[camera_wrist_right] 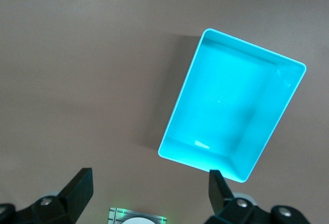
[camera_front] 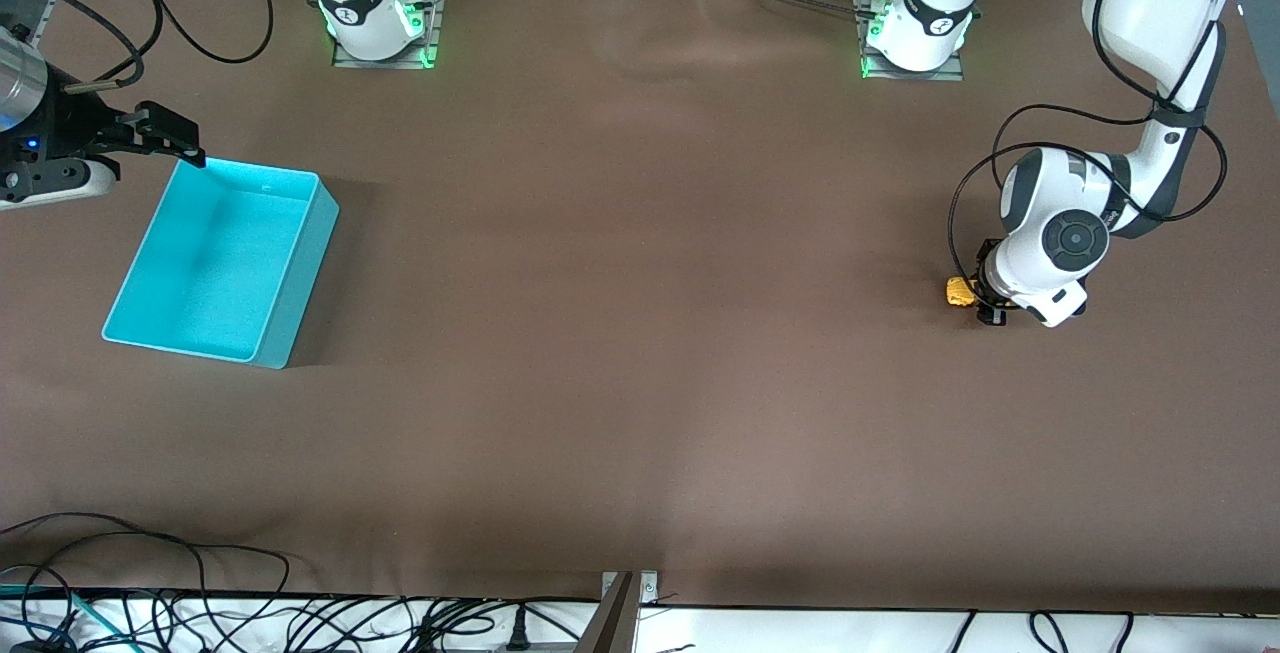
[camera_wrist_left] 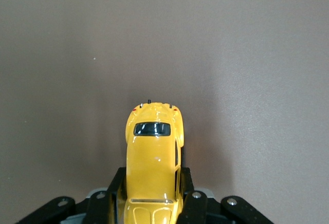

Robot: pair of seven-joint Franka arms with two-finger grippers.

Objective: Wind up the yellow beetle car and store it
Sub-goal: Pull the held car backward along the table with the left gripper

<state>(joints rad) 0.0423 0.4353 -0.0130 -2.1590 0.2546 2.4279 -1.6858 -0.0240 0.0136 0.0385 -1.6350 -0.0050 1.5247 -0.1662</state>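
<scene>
The yellow beetle car (camera_front: pixel 960 291) is down at the brown table near the left arm's end, and its rounded roof and dark rear window show in the left wrist view (camera_wrist_left: pixel 154 149). My left gripper (camera_front: pixel 985 301) (camera_wrist_left: pixel 152 199) is shut on the car's body, one black finger (camera_wrist_left: pixel 116 193) pressed against each side. Whether the wheels touch the table I cannot tell. The cyan bin (camera_front: pixel 215 263) (camera_wrist_right: pixel 231 111) stands empty at the right arm's end. My right gripper (camera_front: pixel 175 138) (camera_wrist_right: pixel 151 193) hangs open with nothing in it, over the table beside the bin's corner nearest the bases.
The two arm bases (camera_front: pixel 375 18) (camera_front: pixel 915 28) stand on plates with green lights along the table edge farthest from the front camera. Loose cables (camera_front: pixel 200 613) lie off the table's near edge. Brown cloth (camera_front: pixel 640 283) covers the table between bin and car.
</scene>
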